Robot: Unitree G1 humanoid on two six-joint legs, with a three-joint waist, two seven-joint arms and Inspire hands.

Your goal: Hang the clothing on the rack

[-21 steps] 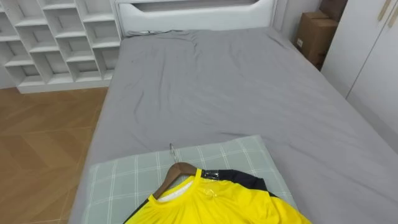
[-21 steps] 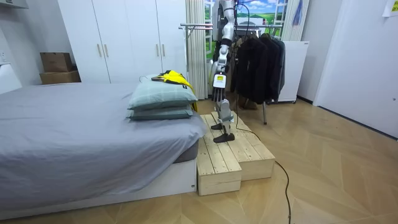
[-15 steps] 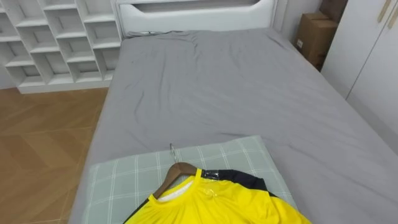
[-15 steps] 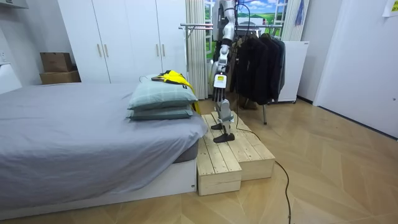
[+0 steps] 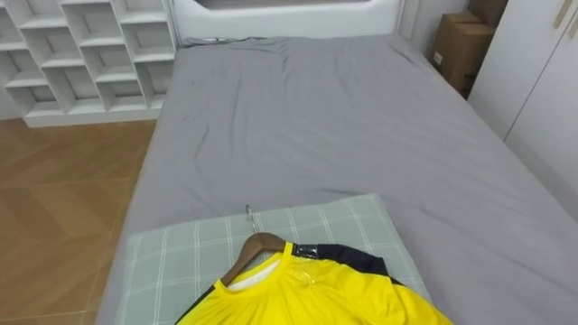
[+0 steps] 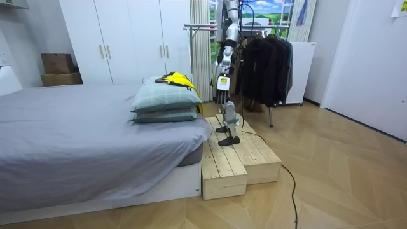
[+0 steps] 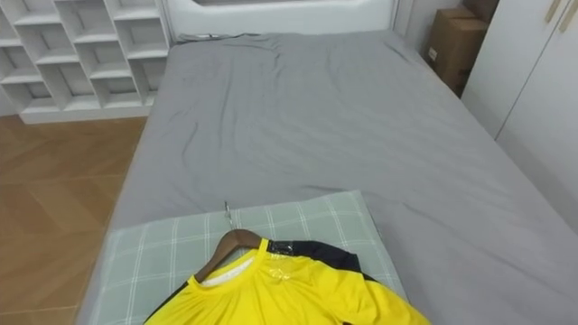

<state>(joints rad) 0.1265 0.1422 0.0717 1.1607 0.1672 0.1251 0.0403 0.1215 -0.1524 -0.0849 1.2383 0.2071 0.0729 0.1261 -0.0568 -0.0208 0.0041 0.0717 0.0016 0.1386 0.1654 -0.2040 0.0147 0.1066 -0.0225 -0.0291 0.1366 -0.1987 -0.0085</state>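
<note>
— Yellow shirt point(image 5: 316, 293), where?
— On its wooden hanger point(image 5: 257, 246), atop the checked pillow point(image 5: 181, 262) on the bed point(image 5: 316, 117). Probably my left hand point(image 6: 222, 86) hangs beside me; it's open

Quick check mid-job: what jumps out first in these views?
The bright yellow shirt on a wooden hanger lies on the green checked pillow at the near end of the grey bed. In the room view, a rack of dark clothes stands behind the robot.
</note>
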